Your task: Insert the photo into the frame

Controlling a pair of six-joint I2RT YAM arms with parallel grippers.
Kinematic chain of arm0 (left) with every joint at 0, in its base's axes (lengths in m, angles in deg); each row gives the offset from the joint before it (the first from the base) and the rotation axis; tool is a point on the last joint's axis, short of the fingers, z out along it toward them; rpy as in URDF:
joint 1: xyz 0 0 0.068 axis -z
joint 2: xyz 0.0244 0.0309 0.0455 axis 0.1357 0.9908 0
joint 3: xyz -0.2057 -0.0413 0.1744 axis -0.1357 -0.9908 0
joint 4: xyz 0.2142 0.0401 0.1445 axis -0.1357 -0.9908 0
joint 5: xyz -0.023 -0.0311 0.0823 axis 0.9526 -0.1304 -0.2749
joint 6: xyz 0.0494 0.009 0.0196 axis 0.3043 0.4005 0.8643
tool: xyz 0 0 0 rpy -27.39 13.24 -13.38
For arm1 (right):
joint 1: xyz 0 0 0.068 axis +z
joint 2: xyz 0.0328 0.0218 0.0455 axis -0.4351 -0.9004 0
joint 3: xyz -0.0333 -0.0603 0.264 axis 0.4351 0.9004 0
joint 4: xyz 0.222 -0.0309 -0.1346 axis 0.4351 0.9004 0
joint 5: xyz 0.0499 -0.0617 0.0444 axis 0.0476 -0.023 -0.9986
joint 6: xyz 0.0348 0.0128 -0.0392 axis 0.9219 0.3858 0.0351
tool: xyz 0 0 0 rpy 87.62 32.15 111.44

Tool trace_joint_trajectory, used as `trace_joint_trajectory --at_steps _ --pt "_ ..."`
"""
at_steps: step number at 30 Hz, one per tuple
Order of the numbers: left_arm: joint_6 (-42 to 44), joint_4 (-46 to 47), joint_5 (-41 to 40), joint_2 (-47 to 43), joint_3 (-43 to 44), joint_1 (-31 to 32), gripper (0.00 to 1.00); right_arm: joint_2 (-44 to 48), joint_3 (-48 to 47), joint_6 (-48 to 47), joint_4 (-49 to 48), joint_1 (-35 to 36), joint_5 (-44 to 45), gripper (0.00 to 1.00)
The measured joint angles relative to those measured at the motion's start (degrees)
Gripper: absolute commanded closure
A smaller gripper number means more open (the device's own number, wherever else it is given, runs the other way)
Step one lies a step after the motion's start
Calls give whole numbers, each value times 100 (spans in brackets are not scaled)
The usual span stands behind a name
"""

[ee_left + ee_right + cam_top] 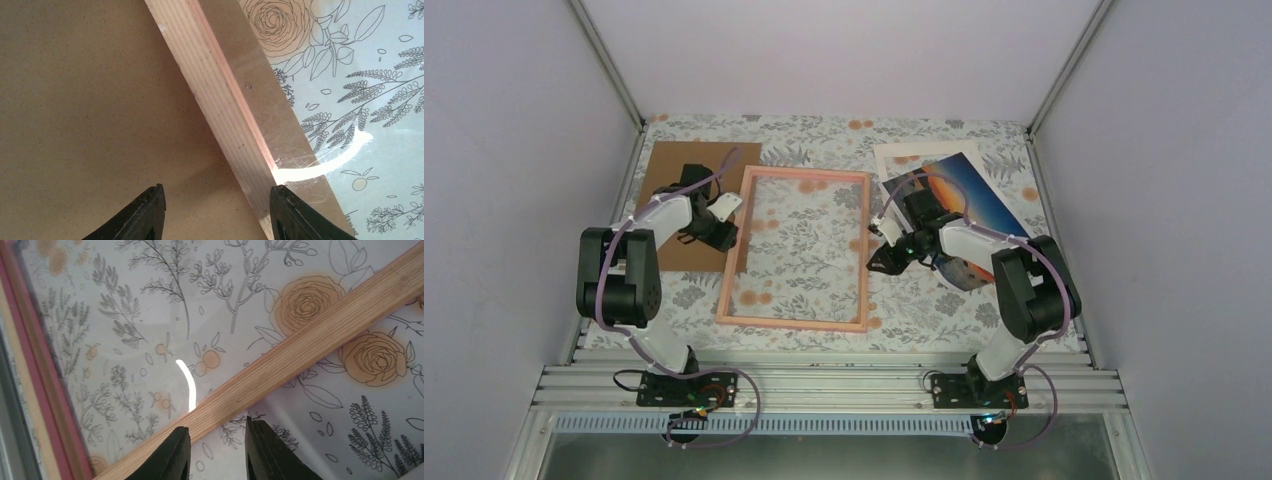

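Progress: early, main step not done. Glossy rectangular sunset photo (984, 195) lies at upper right of top view, close to the thin pink rectangular frame (794, 322), which lies flat in the centre on the floral-print tablecloth (924, 310). Nothing sits inside frame except a clear glass pane (809, 250); cloth pattern shows thru it, w/ glare streaks in both wrist views. Left to do, by my read: pick up photo, carry it leftwards, lay it in the opening, prob backing after

Left gripper (217, 215): at frame's left rail, centre-left of top view. Jaws about half apart, holding nothing; pale wood-grain rail runs diagonally down betw them, close to the right-hand finger, no clamp visible. Right gripper (216, 452): at frame's right rail, low over it. Jaws narrow, small gap, nothing in it; rail passes behind the left-hand finger at lower centre of that view

Around: white mat board (914, 155) under photo at upper right, its corner sticking out top-left. Flat brown cardboard sheet (674, 180) at upper left; frame's left rail overlaps its edge, and cardboard shows thru the glass in left wrist view

In the way: right arm crosses photo's middle in top view; its near edge shows below the arm. Photo flat on mat = prob hard to get a finger under. Cardboard under the rail may tilt frame a bit; can't tell
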Motion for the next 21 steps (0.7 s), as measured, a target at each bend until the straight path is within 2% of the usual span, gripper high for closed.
trace_joint_trajectory --at_steps 16,19,21 --pt "-264 404 76 -52 -146 -11 36 -415 -26 267 -409 -17 474 72" --pt "-267 404 63 -52 -79 -11 18 -413 -238 267 -319 -63 479 69" --pt "-232 400 48 -70 52 -9 2 -396 -431 264 -282 -103 461 63"
